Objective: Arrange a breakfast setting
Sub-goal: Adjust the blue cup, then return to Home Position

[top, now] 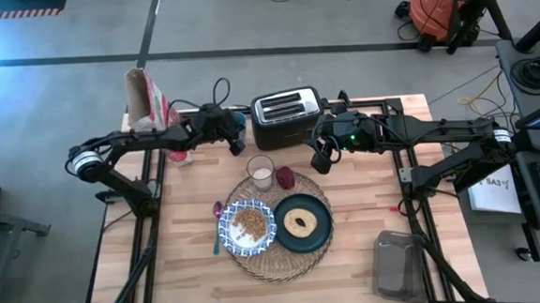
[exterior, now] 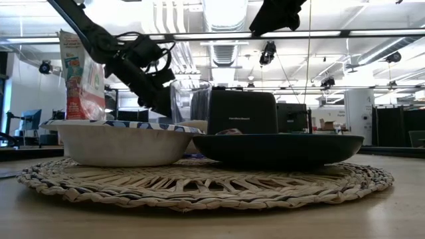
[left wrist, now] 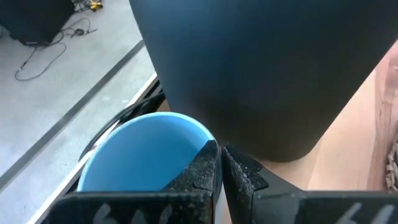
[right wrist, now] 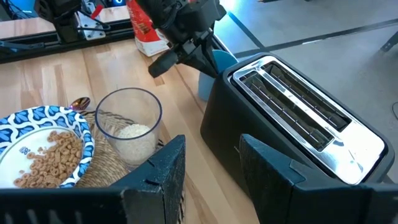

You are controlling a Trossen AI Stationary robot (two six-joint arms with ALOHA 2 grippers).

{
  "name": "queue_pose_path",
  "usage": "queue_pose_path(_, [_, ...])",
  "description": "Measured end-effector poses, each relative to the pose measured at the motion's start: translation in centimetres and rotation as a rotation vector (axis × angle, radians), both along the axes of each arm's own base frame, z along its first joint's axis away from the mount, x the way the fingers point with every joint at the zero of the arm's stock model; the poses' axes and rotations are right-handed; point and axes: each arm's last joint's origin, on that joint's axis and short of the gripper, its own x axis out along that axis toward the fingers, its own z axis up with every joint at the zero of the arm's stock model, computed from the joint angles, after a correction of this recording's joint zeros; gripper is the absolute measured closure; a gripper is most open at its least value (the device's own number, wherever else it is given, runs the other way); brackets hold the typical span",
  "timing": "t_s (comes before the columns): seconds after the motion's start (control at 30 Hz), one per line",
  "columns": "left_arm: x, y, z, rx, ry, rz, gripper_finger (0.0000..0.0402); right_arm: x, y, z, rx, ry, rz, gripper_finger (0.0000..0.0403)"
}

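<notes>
The woven placemat (top: 281, 254) lies mid-table. On it rest the patterned bowl (top: 247, 226) with cereal, the teal plate (top: 317, 231) carrying a bagel, the glass of milk (top: 260, 172) and a dark-red item (top: 285, 178). The spoon (right wrist: 81, 102) lies at the mat's left edge. My left gripper (left wrist: 219, 163) is shut, right by the rim of a blue cup (left wrist: 146, 155) that stands left of the toaster (top: 287, 116). My right gripper (right wrist: 214, 177) hangs open above the table in front of the toaster, with nothing between its fingers. My left gripper's shut fingertips (left wrist: 208, 155) show against the blue cup's rim (left wrist: 199, 132), slanting down from the table's left. Whether they touch the rim I cannot tell.
A red-and-white package stands at the far left. A clear plastic container (top: 399, 266) lies at the near right corner. Bare wood shows to the left and right of the placemat.
</notes>
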Motion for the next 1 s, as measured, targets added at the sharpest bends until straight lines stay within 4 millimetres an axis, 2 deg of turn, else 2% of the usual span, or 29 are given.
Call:
queue_pose_path(0.3, [-0.3,-0.1,-0.5,0.008,0.006,0.052,0.04,0.0,0.0,0.0,0.0,0.0,0.0,0.0262])
queue_pose_path(0.53, [-0.3,-0.4,-0.5,-0.031,-0.019,0.079,0.0365,0.0,0.0,0.0,0.0,0.0,0.0,0.0261])
queue_pose_path(0.77, [-0.6,-0.7,0.9,-0.002,-0.061,0.073,0.0311,0.0,0.0,0.0,0.0,0.0,0.0,0.0261])
queue_pose_path(1.0, [-1.5,-1.6,3.1,0.029,-0.097,0.061,0.0291,0.0,0.0,0.0,0.0,0.0,0.0,0.0262])
